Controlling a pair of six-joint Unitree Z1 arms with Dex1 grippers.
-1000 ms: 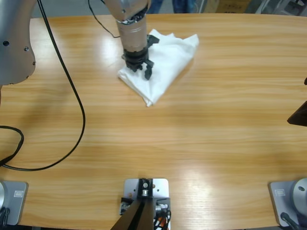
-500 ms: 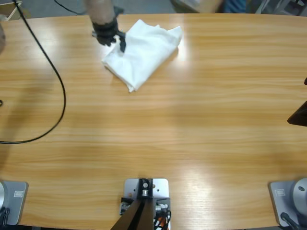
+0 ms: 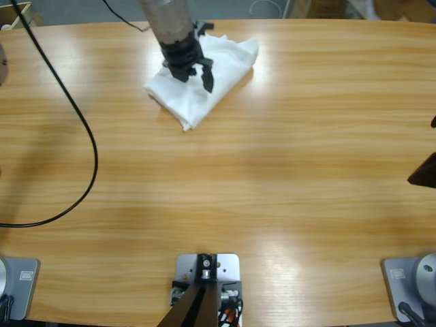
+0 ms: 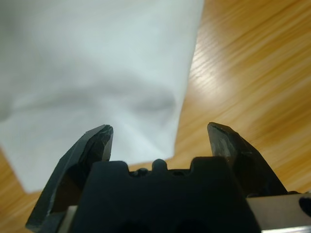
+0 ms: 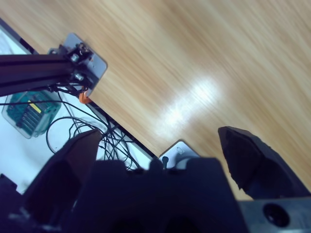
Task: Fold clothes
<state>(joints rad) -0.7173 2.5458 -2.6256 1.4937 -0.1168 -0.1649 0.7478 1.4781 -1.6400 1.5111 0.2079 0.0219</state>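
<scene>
The clothes are one white T-shirt, folded into a rumpled bundle near the table's far edge, left of the middle. My left gripper comes down from the top and hangs over the bundle's middle, open. In the left wrist view the shirt fills the upper left, and its edge runs between the two open jaws of the left gripper, which hold nothing. The right gripper is open and empty, over bare wood near the table's front edge.
A black cable loops across the table's left side. A dark piece of an arm pokes in at the right edge. In the right wrist view, loose cables and a green box lie beyond the table's edge.
The shirt lies a little further left and nearer the far edge than one second ago. The left arm swung to the shirt's left corner, then came back over its middle.
</scene>
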